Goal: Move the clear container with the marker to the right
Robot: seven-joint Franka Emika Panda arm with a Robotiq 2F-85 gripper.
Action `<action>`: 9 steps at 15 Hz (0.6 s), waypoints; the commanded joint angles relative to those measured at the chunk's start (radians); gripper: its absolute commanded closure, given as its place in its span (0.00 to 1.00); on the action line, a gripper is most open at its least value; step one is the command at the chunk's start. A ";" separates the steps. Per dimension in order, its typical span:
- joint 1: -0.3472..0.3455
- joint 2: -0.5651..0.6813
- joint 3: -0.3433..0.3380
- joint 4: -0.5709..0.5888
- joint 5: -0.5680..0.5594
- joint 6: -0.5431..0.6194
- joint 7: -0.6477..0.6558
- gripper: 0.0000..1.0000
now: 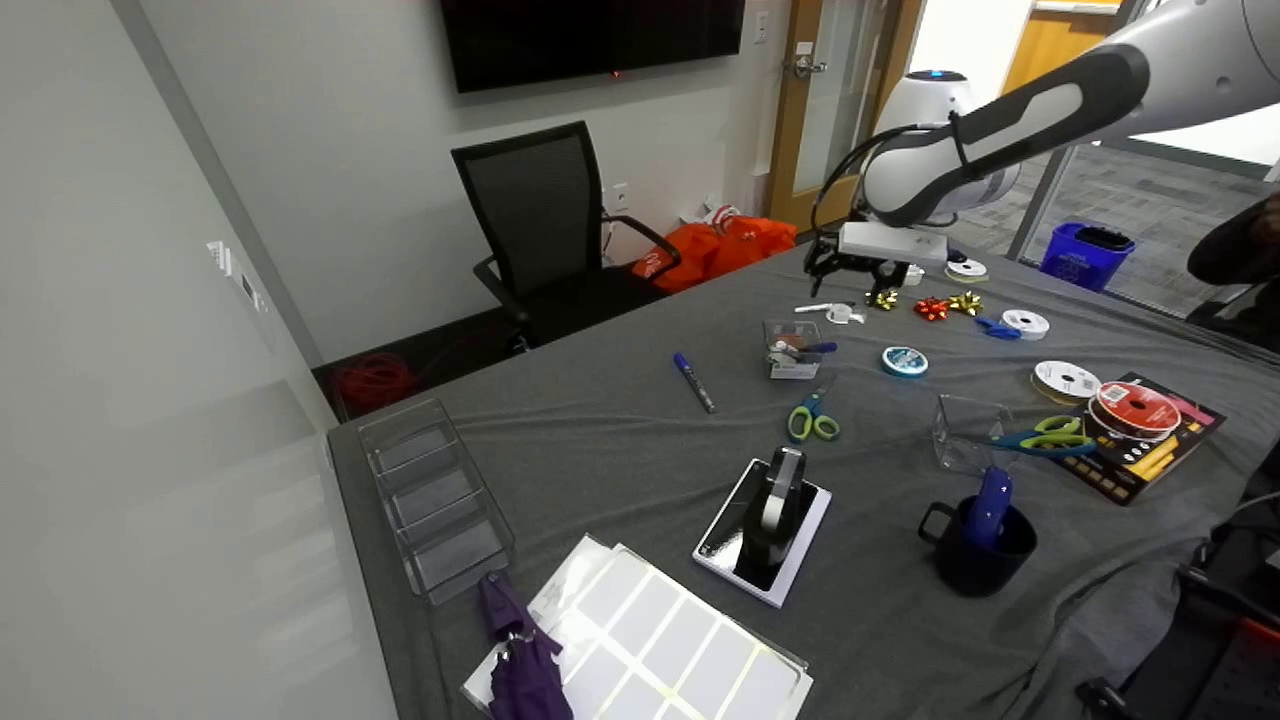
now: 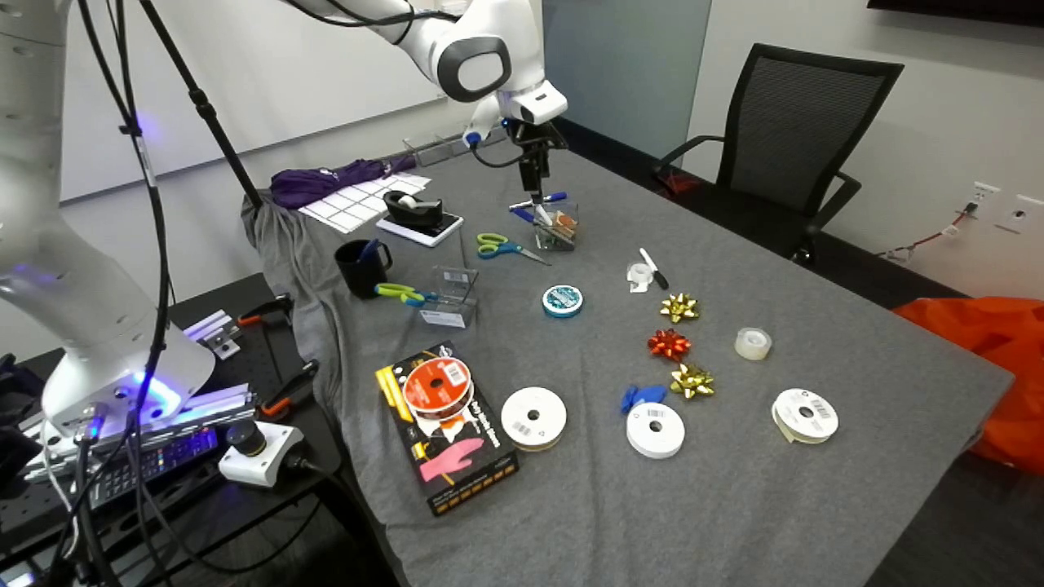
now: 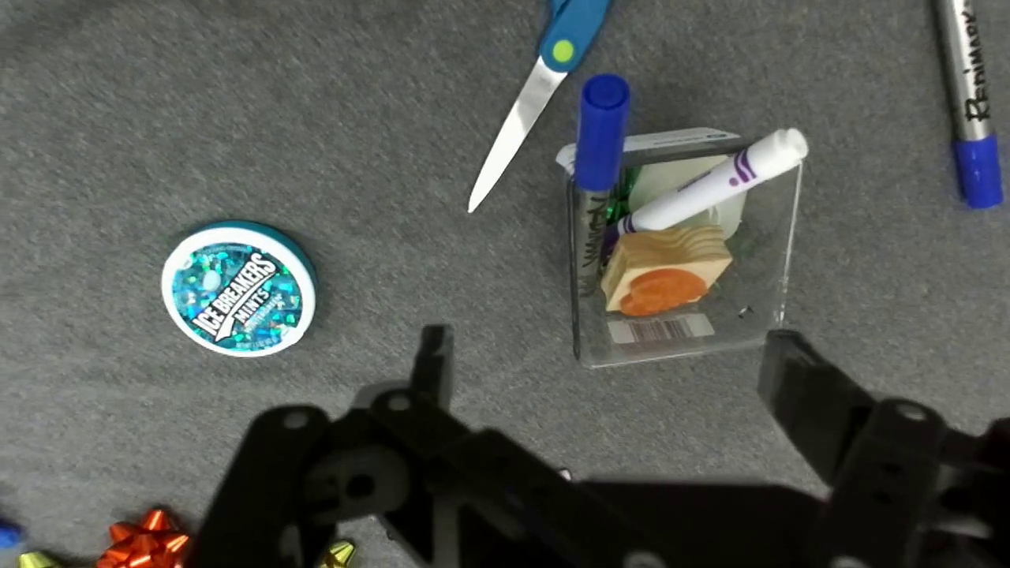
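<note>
Gripper [image 3: 607,351] spread wide, nothing held, clear container [image 3: 761,276] w/ blue-capped marker [image 3: 598,170] in it sits on table [image 3: 379,173] btwn mints tin [image 3: 238,290] and loose silver marker [image 3: 970,95], so AFAICT all left: grasp, shift R, release

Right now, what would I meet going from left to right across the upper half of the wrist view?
Ice Breakers mints case, scissors blade, clear container holding a blue-capped marker, loose Redimark marker.

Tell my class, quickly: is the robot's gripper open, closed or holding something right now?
Gripper: open and holding nothing, its fingers spread apart; the clear plastic container with the blue-capped marker is not gripped.
</note>
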 commanded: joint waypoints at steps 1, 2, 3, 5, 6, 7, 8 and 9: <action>0.026 0.044 -0.020 0.002 -0.073 0.019 0.003 0.00; 0.029 0.068 -0.023 0.017 -0.084 0.030 0.014 0.00; 0.029 0.088 -0.021 0.025 -0.086 0.039 0.020 0.00; 0.027 0.123 -0.014 0.044 -0.069 0.063 0.031 0.00; 0.017 0.135 -0.002 0.050 -0.047 0.079 0.028 0.00; 0.014 0.146 0.002 0.054 -0.035 0.091 0.028 0.00; 0.011 0.154 0.006 0.057 -0.023 0.107 0.026 0.00; 0.013 0.164 0.004 0.061 -0.019 0.121 0.026 0.00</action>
